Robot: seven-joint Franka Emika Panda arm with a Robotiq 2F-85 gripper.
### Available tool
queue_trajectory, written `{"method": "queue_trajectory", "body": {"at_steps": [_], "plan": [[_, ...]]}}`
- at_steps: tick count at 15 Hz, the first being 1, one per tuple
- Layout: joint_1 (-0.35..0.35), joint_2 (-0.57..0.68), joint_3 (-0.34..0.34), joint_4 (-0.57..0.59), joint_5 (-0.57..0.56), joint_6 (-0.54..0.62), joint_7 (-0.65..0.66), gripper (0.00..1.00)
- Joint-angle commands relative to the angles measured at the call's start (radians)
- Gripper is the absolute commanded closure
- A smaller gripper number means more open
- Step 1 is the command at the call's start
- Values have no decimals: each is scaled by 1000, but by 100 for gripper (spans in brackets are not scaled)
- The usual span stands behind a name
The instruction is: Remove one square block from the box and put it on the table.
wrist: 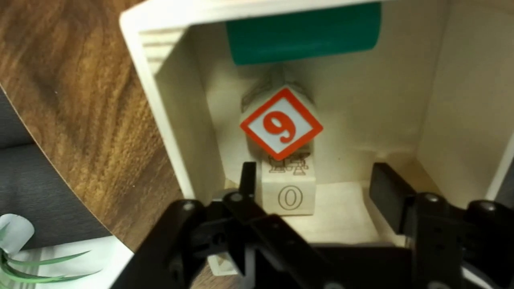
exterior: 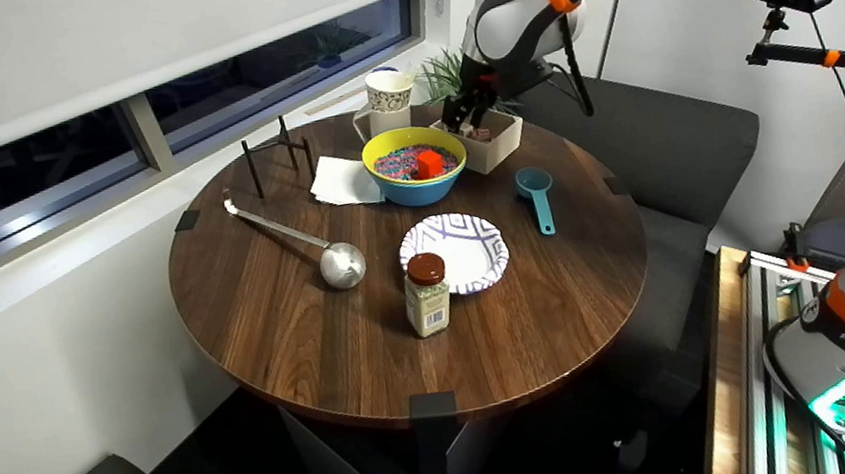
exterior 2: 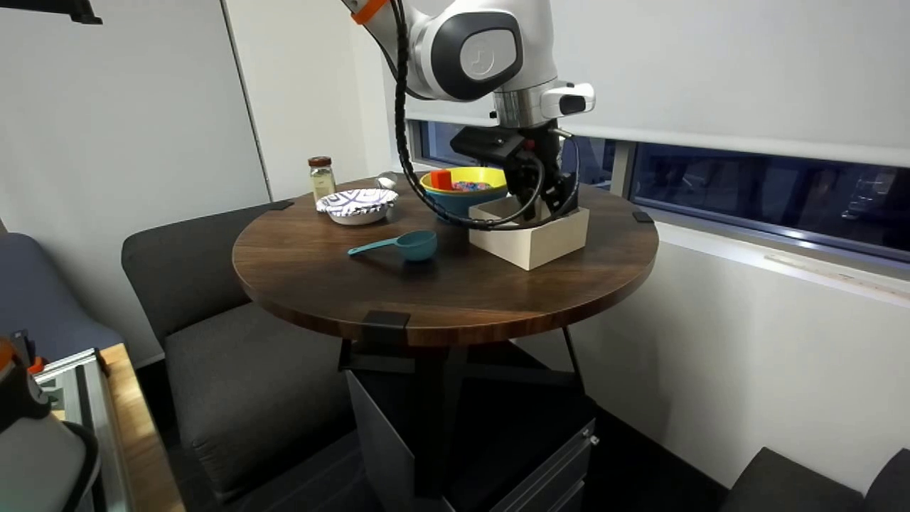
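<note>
The pale tan box (exterior: 500, 148) stands near the far edge of the dark wood table (exterior: 338, 345); it also shows in an exterior view (exterior 2: 547, 245). In the wrist view, the box (wrist: 186, 108) holds square blocks and a green cylinder (wrist: 303, 35). A block with a red-rimmed number face (wrist: 281, 124) sits above a plain wooden block marked O (wrist: 290, 196). Another block partly shows behind them. My gripper (wrist: 315, 186) is open and reaches down into the box. The wooden block stands between its fingers, closer to the left finger in the picture. Contact cannot be told.
Close beside the box is a yellow bowl (exterior: 398, 140) with a red cube (exterior: 428, 164), stacked on a blue bowl. A mug (exterior: 389, 101), a teal scoop (exterior: 538, 196), a paper bowl (exterior: 468, 251), a spice jar (exterior: 428, 300), a ladle (exterior: 341, 265) and napkins (exterior: 345, 181) stand or lie around.
</note>
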Motion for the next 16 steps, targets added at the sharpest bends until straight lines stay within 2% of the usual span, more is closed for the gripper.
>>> {"method": "queue_trajectory", "body": {"at_steps": [1,3,4,6,11,16], "plan": [[-3,17,4,14,-26,4,23,43],[-2,18,6,16,-29,4,21,62],[-1,18,6,16,-31,5,21,76],[-1,17,7,16,-34,6,20,89],[4,-13,2,6,-41,-28,37,91],[-1,-108,5,-48,-35,-59,32,91]]}}
